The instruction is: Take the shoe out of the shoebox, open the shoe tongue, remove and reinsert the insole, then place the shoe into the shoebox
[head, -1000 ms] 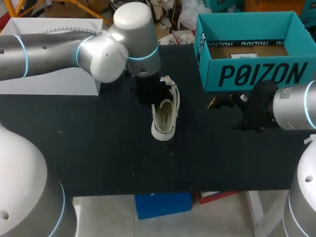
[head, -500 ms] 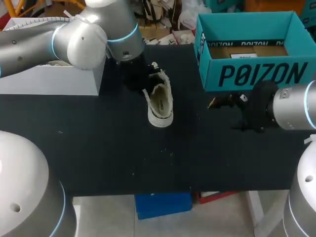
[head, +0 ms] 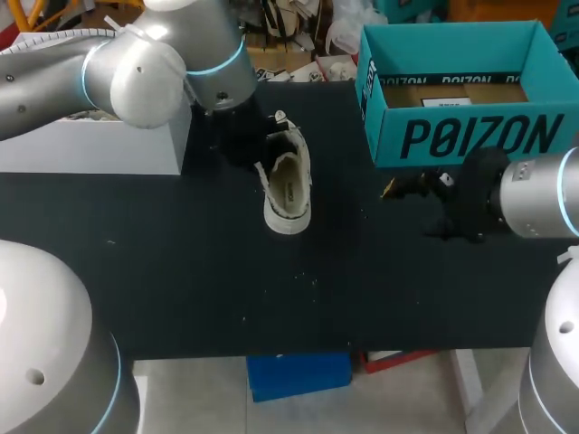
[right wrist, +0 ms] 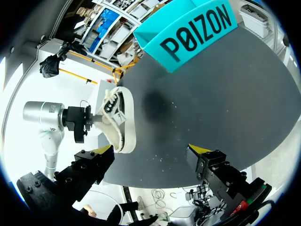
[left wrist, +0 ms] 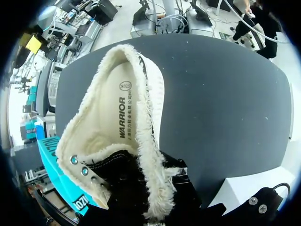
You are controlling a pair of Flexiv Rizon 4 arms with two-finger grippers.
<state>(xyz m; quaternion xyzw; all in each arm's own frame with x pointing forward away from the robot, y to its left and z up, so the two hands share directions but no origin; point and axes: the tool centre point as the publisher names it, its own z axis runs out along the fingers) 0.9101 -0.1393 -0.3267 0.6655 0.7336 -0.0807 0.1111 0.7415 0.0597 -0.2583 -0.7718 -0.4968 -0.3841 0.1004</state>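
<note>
A cream shoe (head: 286, 186) with a fleece lining hangs tilted over the black table (head: 181, 280), left of the teal shoebox (head: 452, 90). My left gripper (head: 261, 145) is shut on the shoe's front part, near the laces. In the left wrist view the shoe (left wrist: 117, 122) fills the space ahead of the gripper, with its insole (left wrist: 124, 106) showing inside and the fingertips hidden under the fleece. My right gripper (right wrist: 150, 150) stands open and empty, well above the table in front of the shoebox (right wrist: 197, 28), with the shoe (right wrist: 120, 122) ahead of it.
A white box (head: 99, 136) stands at the table's back left, right beside my left arm. The teal shoebox is open at the top, with a brown bottom showing inside. Small crumbs dot the table's middle.
My left arm has carried the shoe to the left and a little toward the back, turning it slightly. The right arm has kept still.
</note>
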